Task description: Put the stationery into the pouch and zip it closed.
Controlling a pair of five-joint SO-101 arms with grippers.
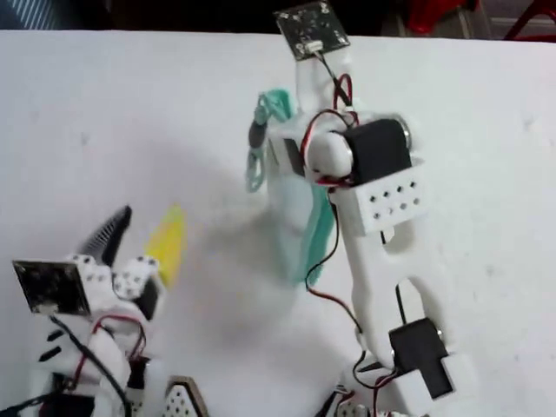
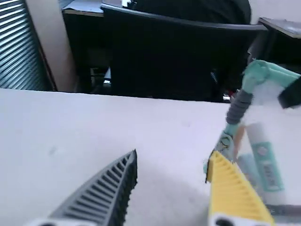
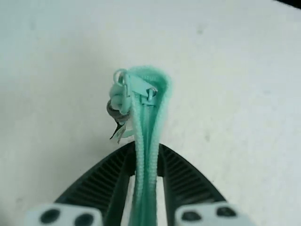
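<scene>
From above, the right arm (image 1: 382, 226) is closest to the lens. It rises from the near edge of the table (image 1: 130, 113) and bends over the pouch (image 1: 294, 221), hiding part of it. The pouch sits near the middle of the table, pale with teal edging. Its strap (image 1: 255, 161) hangs off the side facing the left arm. The left gripper (image 1: 146, 228) is low at the near left corner, well apart from the pouch. Its black finger (image 1: 113, 230) and yellow finger (image 1: 169, 239) are spread wide with bare table between them.

In the left wrist view, the ribbed grey-black finger (image 2: 110, 186) and the yellow finger (image 2: 233, 188) come closest. The left gripper (image 2: 171, 162) stands open and holds nothing. Just past the yellow finger is the pouch (image 2: 282, 117). A white tube (image 2: 261, 146) with a teal label shows through its clear side. The teal strap (image 2: 237, 106), with a grey collar, hangs at the pouch's end. A dark chair (image 2: 178, 52) stands beyond the far edge of the table.

In the right wrist view, the two black fingers (image 3: 183, 176) are nearest. The right gripper (image 3: 145, 147) is closed on the teal zipper edge of the pouch (image 3: 143, 122), which runs upright between the fingers. The zipper pull (image 3: 141, 87) sits at the far end of that edge, and the strap (image 3: 117, 101) is bunched just beside it.
</scene>
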